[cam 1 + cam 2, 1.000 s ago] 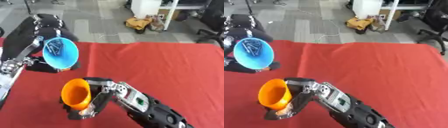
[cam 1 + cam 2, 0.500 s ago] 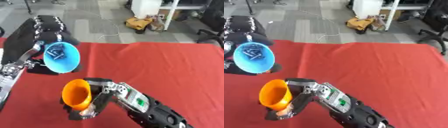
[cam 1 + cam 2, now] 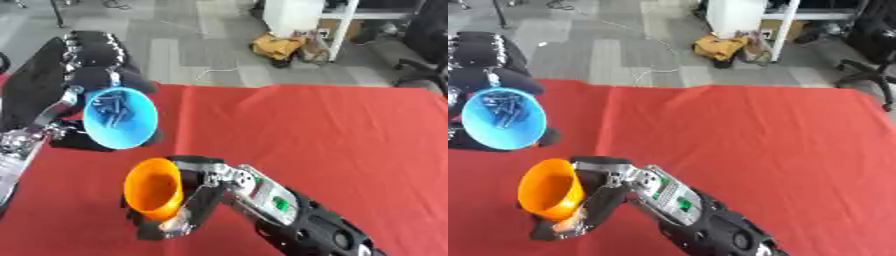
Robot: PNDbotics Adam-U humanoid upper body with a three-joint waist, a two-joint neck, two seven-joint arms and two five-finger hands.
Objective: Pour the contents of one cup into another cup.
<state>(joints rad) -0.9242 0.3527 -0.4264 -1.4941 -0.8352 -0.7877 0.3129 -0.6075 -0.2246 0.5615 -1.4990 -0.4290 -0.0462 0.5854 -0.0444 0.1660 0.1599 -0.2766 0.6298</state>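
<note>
While your left hand [image 3: 83,87] sits at the upper left of the frame, its fingers curl round the back of the blue cup [image 3: 120,117], which is tipped so that its mouth faces the camera and upward. Small dark pieces [image 3: 111,104] show inside, lying against the cup wall; you cannot tell what they are, but they look loose and light, so expect them to slide out all at once rather than trickle. The cup looks like thin plastic: light, smooth, likely to flex if squeezed. Hold it at the body near the base, as now, and leave the rim free.

Lower, at centre left, your right hand [image 3: 194,197] wraps the orange cup [image 3: 154,189] from the side, fingers closed round its wall. That cup is also tilted, mouth toward the left and a little upward, and appears empty. It sits just below and slightly right of the blue cup, apart from it. It should handle the same way: light, slick, easy to twist in the grip.

Both cups hang above the red cloth [image 3: 332,130]. My judgement: the orange mouth needs turning further up under the blue rim, or the pieces may scatter onto the cloth.
</note>
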